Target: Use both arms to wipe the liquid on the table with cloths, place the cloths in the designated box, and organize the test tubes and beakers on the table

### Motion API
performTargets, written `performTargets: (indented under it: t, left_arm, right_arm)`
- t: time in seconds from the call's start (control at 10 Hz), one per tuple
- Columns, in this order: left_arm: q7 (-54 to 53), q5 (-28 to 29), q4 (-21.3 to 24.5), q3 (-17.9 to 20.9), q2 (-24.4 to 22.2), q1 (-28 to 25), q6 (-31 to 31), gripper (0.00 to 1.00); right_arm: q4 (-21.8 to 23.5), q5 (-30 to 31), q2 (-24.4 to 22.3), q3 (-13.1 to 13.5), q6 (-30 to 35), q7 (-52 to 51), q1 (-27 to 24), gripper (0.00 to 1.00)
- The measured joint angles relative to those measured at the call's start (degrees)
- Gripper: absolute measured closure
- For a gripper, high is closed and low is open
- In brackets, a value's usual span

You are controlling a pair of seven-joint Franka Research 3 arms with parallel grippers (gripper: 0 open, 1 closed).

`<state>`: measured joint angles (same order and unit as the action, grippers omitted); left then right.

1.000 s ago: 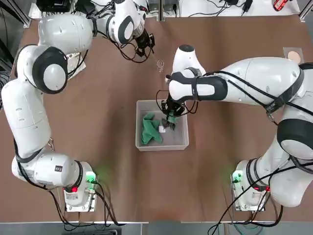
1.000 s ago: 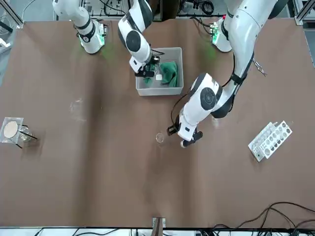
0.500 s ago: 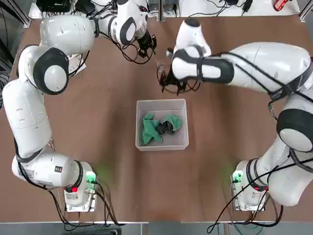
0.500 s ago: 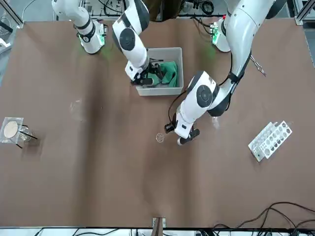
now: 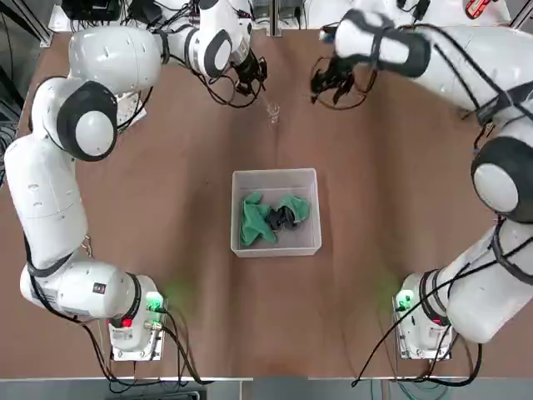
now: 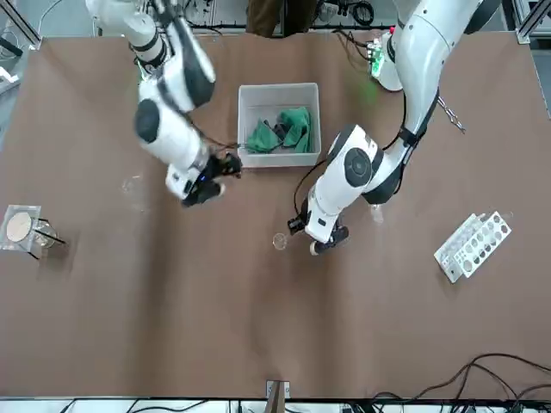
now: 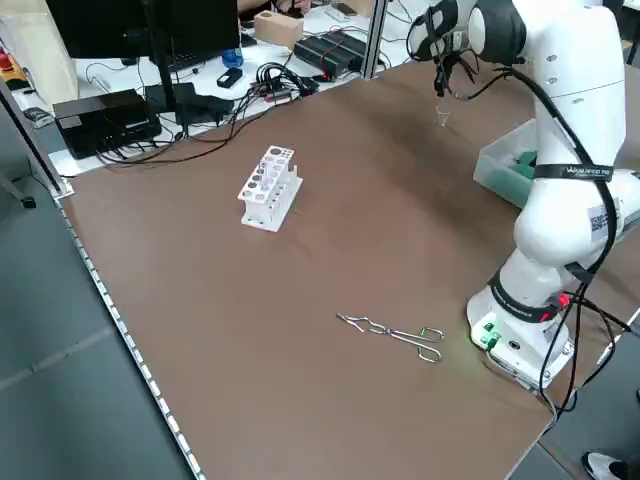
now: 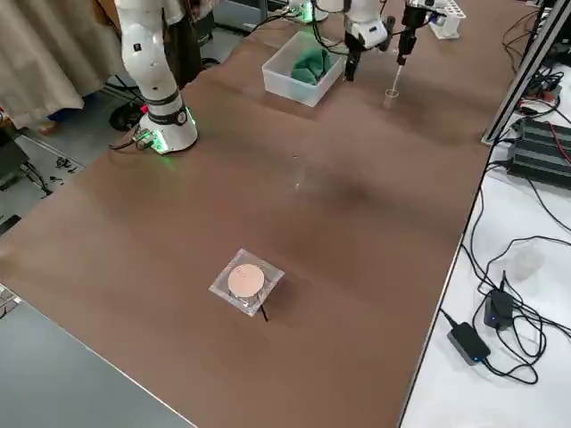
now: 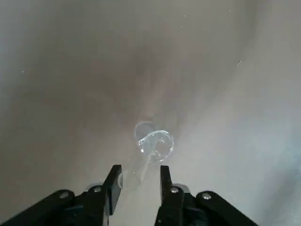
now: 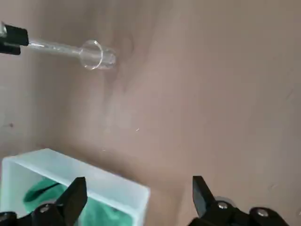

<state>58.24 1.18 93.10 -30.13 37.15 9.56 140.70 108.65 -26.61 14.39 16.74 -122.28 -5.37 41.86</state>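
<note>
Cloths (image 5: 273, 218): green and black, bunched inside box (image 5: 240, 247) at table (image 5: 166, 208) centre. You see left gripper (image 9: 138, 178), fingers narrowed onto clear test tube (image 9: 136, 167), its end at small beaker (image 9: 154, 141) on far side. Right gripper (image 10: 138, 194) spread wide, empty, above bare table beyond box.

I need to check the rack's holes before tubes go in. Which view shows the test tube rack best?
The left side view: the rack stands nearby, its holes visible. The front view shows it about as large; the right side view only at its top edge.
</note>
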Motion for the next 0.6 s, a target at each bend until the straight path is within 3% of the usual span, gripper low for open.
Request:
performTargets:
  t: [0.2, 0.6]
  left_arm:
    - [0.0, 0.0, 0.0, 0.0, 0.4, 0.0, 0.4, 0.59]
    - [0.0, 0.0, 0.0, 0.0, 1.0, 0.0, 0.6, 0.61]
  right_arm:
    - [-3.0, -3.7, 2.4, -0.1, 0.2, -13.5, -5.1, 0.01]
    - [-4.3, -27.6, 8.6, -0.2, 0.9, -54.1, -11.6, 0.01]
